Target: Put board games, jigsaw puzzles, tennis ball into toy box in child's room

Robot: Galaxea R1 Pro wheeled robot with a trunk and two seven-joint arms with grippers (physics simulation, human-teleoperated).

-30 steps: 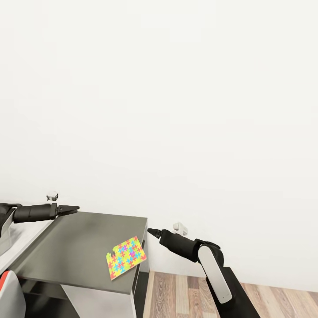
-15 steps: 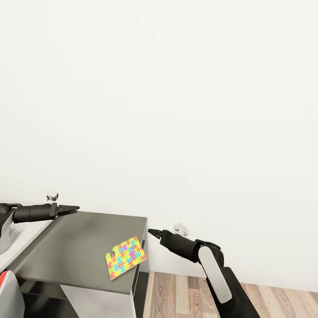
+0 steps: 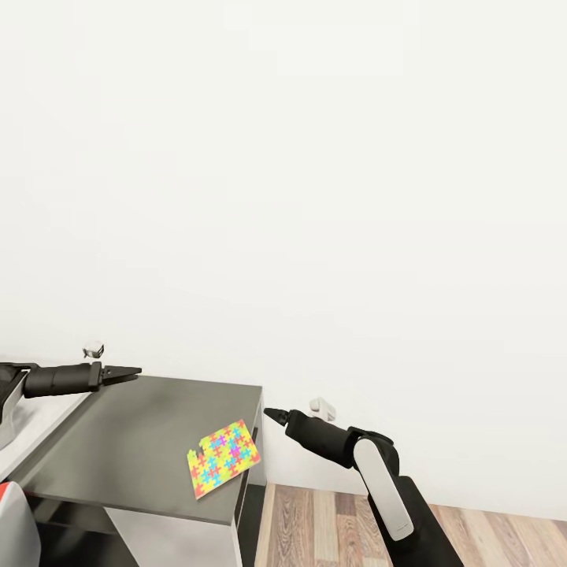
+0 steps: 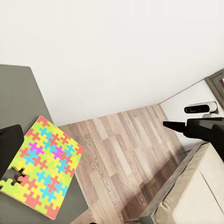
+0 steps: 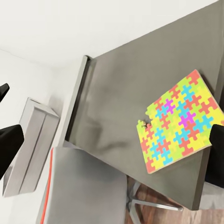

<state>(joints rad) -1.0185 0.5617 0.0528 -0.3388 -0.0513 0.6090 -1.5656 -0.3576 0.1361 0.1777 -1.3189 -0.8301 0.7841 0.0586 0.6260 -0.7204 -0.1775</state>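
Observation:
One jigsaw puzzle (image 3: pixel 223 458) lies flat on the lower dark-grey corner of the table (image 3: pixel 134 441), near its right edge; a piece is missing at one corner (image 4: pixel 11 176). It also shows in the right wrist view as a puzzle square (image 5: pixel 179 126). My left gripper (image 3: pixel 130 370) hovers above the table's far left corner, open and empty. Off the table's right edge, over the floor, my right gripper (image 3: pixel 272 413) hangs open and empty, roughly level with the puzzle. Board games, tennis ball and bed games are out of view.
A white wall rises behind the table. Wood-plank floor (image 3: pixel 331 528) lies to the right of the table. A red-and-white chair (image 3: pixel 14 524) stands at the table's near left. A light-grey box shape (image 5: pixel 32 140) sits beyond the dark section. The bed's corner (image 4: pixel 196 196) is nearby.

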